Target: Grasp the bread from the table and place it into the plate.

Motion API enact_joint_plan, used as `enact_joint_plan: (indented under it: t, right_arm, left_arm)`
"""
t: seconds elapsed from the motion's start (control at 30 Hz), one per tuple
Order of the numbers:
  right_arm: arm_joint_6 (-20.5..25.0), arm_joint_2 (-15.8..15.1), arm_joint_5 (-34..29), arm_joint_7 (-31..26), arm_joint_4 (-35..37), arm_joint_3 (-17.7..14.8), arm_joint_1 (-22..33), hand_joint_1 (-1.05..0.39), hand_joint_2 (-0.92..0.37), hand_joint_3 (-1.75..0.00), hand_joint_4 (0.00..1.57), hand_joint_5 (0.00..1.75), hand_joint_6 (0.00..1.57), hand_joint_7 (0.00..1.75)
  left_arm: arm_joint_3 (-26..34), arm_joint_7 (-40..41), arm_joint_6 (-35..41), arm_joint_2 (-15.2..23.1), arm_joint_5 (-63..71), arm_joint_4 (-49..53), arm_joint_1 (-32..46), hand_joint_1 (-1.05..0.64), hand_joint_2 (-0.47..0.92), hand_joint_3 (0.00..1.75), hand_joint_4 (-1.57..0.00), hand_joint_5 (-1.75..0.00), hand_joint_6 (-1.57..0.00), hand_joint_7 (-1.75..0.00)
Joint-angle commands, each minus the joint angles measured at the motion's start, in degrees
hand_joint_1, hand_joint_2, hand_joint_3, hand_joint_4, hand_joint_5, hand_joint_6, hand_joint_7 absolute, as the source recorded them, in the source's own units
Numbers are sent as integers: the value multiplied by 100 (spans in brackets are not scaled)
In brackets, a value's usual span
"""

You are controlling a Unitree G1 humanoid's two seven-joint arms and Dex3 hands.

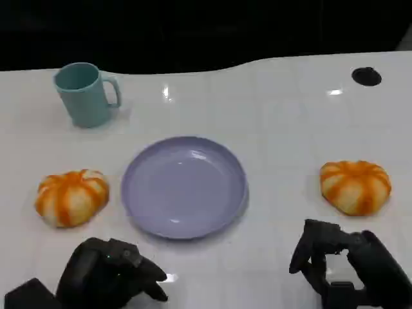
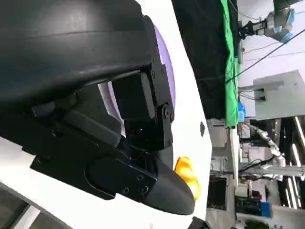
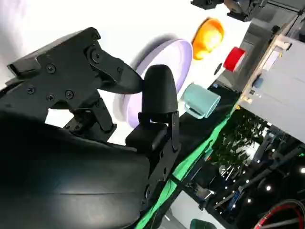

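A lavender plate [image 1: 183, 187] sits empty at the centre of the white bench [image 1: 277, 109]. Two orange-striped bread rolls lie on the bench surface, neither on the plate: the left bread [image 1: 71, 197] at the plate's 9 o'clock, a little apart from its rim, and the right bread [image 1: 355, 186] at the plate's 3 o'clock, further off. A teal mug [image 1: 85, 94] stands upright at the plate's 10 o'clock, its handle turned toward the plate. A small black round mark [image 1: 366, 76] shows near the bench's far edge at about 2 o'clock.

The left hand [image 1: 112, 270] hovers at the plate's 7 o'clock, just below the left bread, its fingers [image 1: 151, 277] loosely curled and apart, holding nothing. The right hand [image 1: 341, 261] sits at the plate's 4 o'clock, just near of the right bread without touching it, its fingers [image 1: 309, 248] nearly closed and empty. In the right wrist view the plate, mug and left bread [image 3: 208, 37] lie beyond the nearly closed fingers.
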Motion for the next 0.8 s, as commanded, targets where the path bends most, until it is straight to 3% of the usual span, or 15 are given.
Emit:
enact_joint_plan:
  t: [0.03, 0.8]
  right_arm:
    - [-51, -92, -10, -66, 66, -65, -34, -18, -57, -104, 88, 175, 70, 143]
    - [-13, -80, 60, -65, 59, -74, -37, -18, -58, -103, 90, 175, 70, 143]
  left_arm:
    - [31, -10, -56, 80, -27, 46, -14, -105, 91, 0, -146, -63, -157, -23]
    - [38, -16, -14, 80, -40, 27, -5, -105, 91, 0, -146, -63, -157, -23]
